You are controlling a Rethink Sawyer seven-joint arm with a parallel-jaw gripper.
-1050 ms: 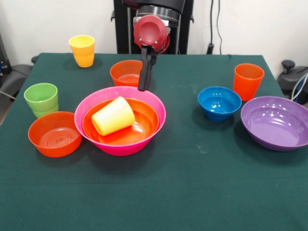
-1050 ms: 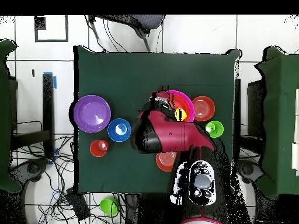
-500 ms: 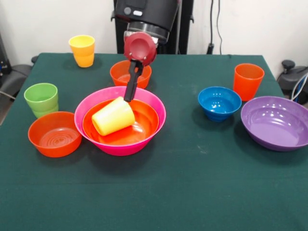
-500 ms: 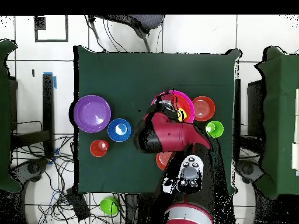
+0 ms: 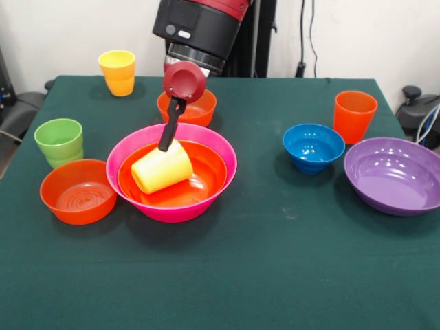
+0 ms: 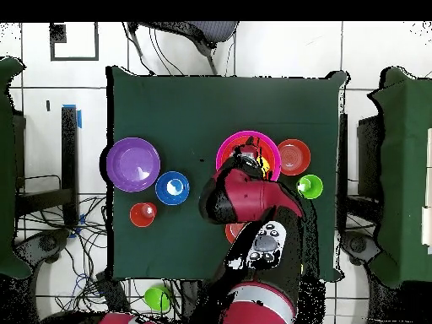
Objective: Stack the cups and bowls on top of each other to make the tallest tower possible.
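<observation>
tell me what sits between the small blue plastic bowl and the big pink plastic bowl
Nothing: in the front view only bare green tablecloth lies between the small blue plastic bowl and the big pink plastic bowl.

Light fell evenly from above in the front view, bright and soft. The pink bowl (image 5: pixel 172 179) and purple bowl (image 5: pixel 394 175) threw faint shadows on the green table (image 5: pixel 275 261). Small white glare spots sat on the purple bowl's glossy inside. The objects looked reasonably crisp.
</observation>
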